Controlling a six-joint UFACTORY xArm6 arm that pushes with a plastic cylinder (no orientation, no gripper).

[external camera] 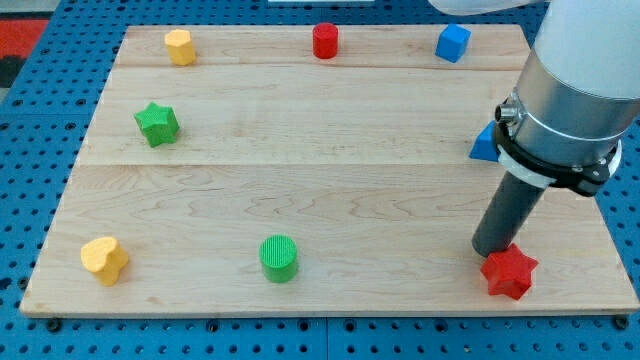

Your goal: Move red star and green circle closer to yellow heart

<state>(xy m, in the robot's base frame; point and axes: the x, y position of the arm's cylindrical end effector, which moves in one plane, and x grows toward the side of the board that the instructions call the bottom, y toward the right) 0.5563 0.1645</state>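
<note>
The red star lies near the bottom right corner of the wooden board. My tip rests on the board, touching the star's upper left side. The green circle stands at the bottom centre-left, far to the left of the tip. The yellow heart lies at the bottom left corner, left of the green circle.
A yellow hexagon-like block, a red cylinder and a blue cube line the top edge. A green star is at the left. A blue triangle sits at the right, partly hidden by the arm.
</note>
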